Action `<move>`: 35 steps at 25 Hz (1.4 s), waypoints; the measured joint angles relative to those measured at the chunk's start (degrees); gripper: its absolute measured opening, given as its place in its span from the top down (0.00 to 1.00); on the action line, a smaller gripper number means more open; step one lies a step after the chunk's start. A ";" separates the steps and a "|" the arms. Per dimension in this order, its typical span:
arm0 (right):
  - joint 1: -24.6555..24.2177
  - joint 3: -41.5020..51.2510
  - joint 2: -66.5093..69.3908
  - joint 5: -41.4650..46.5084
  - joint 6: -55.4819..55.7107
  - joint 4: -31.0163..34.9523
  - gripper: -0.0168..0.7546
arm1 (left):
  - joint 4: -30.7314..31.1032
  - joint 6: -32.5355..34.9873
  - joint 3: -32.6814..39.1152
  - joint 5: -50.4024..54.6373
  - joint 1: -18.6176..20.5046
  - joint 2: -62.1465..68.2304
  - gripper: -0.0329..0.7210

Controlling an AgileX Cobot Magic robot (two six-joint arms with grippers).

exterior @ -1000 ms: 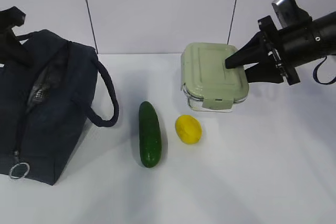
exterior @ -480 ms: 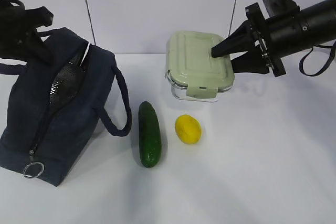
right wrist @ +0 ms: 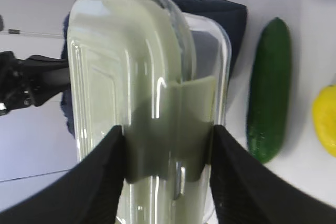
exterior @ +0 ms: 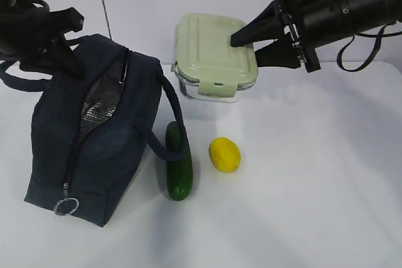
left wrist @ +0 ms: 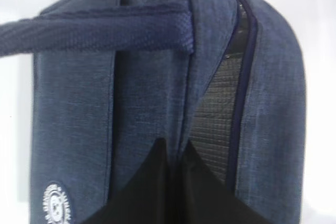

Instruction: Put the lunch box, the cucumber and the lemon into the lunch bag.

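Observation:
The navy lunch bag [exterior: 103, 149] stands at the left, its zipper parted to show silver lining [exterior: 97, 101]. My left gripper [exterior: 70, 64] is shut on the fabric edge beside that opening; the left wrist view shows the tips [left wrist: 173, 148] pinching a fold of the bag [left wrist: 79, 108]. The right gripper [exterior: 246, 51] is shut on the lunch box [exterior: 213, 58], held in the air right of the bag's top. In the right wrist view its fingers [right wrist: 168, 135] clamp the box [right wrist: 142, 77] across its clip. The cucumber [exterior: 179, 167] and lemon [exterior: 225, 154] lie on the table.
One bag handle [exterior: 173, 117] droops over the cucumber's far end. The zipper's metal ring pull [exterior: 66, 206] hangs at the bag's near end. A white wall with dark seams stands behind the white table [exterior: 314, 192].
The right gripper has carried the lunch box up and left toward the bag. The left gripper has pulled the bag's edge up and rightward; the bag shifted right and its opening widened.

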 joint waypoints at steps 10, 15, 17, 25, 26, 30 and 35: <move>3.78 -2.13 0.00 0.21 3.73 0.47 0.54 | -0.53 -1.35 0.00 -1.72 -1.41 0.00 0.96; 4.23 -2.13 0.00 0.45 5.33 0.94 0.54 | 0.04 -2.37 0.00 -3.96 -3.45 0.00 0.96; 4.32 -2.13 0.00 0.45 5.71 1.66 0.54 | 0.27 -2.60 0.00 -4.04 -3.70 0.00 0.96; 9.24 -2.13 0.00 -4.48 6.90 2.45 0.54 | 0.27 -2.83 0.00 -4.18 -3.95 0.00 0.96; 9.83 -2.13 0.00 -5.51 6.99 2.45 0.54 | 0.27 -2.83 0.00 -4.18 -3.95 0.00 0.96; 11.28 -2.13 0.00 -8.90 7.48 2.81 0.54 | 0.27 -2.83 0.00 -4.18 -3.95 0.00 0.96; 12.16 -2.35 1.31 -11.03 7.85 3.45 0.54 | 0.27 -2.83 0.00 -4.18 -3.95 0.00 0.96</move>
